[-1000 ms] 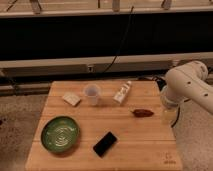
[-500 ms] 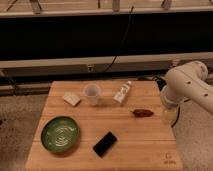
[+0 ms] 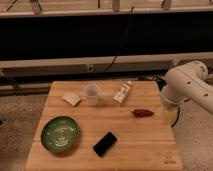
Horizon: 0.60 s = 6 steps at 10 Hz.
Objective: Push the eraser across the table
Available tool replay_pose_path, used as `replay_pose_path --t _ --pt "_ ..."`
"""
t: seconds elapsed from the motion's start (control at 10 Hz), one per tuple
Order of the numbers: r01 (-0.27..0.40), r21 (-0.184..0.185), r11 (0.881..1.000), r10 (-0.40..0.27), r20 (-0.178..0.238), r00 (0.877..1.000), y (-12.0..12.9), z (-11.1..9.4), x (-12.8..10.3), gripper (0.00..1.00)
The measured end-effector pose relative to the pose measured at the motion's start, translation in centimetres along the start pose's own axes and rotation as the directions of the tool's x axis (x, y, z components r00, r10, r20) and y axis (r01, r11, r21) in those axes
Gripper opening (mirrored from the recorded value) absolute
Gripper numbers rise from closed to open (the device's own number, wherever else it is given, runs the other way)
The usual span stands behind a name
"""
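The eraser (image 3: 105, 144), a flat black block, lies on the light wooden table (image 3: 131, 131) near its front edge, just right of a green plate. My white arm (image 3: 187, 86) hangs beside the table's right edge. The gripper (image 3: 173, 115) points down just off that edge, well above the tabletop, well right of and farther back than the eraser. It touches nothing that I can see.
A green plate (image 3: 60, 134) sits at the front left. A pale beige block (image 3: 71, 99), a white cup (image 3: 92, 94) and a white box (image 3: 122, 93) stand along the back. A reddish-brown object (image 3: 143, 113) lies near the right edge. A dark wall runs behind.
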<state>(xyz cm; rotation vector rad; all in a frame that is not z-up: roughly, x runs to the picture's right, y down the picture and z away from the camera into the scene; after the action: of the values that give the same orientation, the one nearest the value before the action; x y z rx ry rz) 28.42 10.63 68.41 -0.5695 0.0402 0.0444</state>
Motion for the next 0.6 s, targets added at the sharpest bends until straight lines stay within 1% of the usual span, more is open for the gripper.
replay_pose_path --t 0.3,0.5,0.6 --pt "0.004 -0.002 1.0 -0.004 -0.003 1.0 0.2 0.1 -0.1 0.8" --pt "0.031 -0.003 1.0 -0.031 -0.012 0.999 1.1 0.5 -1.7 0.8" --pt "0.049 -0.004 0.999 -0.049 -0.018 0.999 1.7 0.7 -3.1 0.8"
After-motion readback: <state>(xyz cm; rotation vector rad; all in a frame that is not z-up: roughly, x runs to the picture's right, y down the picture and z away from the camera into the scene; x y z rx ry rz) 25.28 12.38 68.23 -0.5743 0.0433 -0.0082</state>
